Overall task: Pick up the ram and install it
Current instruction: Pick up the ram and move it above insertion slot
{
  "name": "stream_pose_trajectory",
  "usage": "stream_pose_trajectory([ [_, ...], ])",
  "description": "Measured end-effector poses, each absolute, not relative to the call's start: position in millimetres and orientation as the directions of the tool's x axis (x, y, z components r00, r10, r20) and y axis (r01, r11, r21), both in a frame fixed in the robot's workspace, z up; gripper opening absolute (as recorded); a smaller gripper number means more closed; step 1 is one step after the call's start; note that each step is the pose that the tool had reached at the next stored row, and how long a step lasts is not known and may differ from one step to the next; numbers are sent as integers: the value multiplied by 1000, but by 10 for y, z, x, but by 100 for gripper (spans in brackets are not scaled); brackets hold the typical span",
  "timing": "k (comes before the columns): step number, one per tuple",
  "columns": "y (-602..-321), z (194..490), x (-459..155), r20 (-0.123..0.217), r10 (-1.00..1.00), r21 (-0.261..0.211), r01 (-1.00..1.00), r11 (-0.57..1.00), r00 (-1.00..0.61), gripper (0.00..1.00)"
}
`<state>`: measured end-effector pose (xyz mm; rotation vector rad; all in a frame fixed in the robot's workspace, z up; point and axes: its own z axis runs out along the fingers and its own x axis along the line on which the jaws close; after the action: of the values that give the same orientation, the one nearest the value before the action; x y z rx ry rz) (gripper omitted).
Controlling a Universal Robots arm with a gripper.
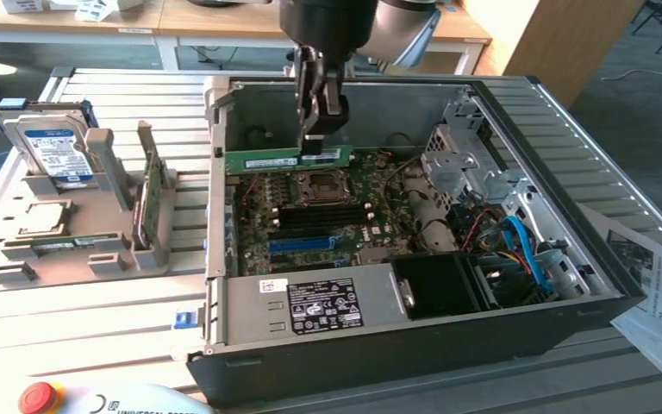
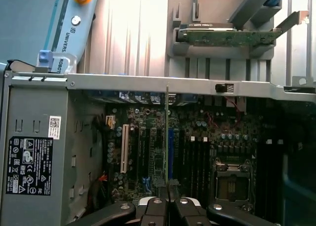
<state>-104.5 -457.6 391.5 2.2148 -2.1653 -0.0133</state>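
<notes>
On a slatted metal table (image 1: 101,293) sits an open computer case (image 1: 423,341). The gripper (image 1: 321,140) is closed almost tight, pinching the ram (image 1: 268,161) by its upper edge, level above the motherboard (image 1: 343,220). Gripped off-centre like that, it might tilt and jam against a slot

Room is left open above the motherboard (image 1: 331,220), hemmed by the power supply (image 1: 308,306) near and the drive cage (image 1: 460,159) and cables (image 1: 521,246) at the exterior view's right; the far part is crossed by the ram (image 1: 273,160), clamped in the gripper (image 1: 321,142).
</notes>
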Motion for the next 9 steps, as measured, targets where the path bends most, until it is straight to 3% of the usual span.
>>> stream_pose_trajectory([
  [9,-4582,3916,-736,25,-999,38,-999,-23,24,12],
])
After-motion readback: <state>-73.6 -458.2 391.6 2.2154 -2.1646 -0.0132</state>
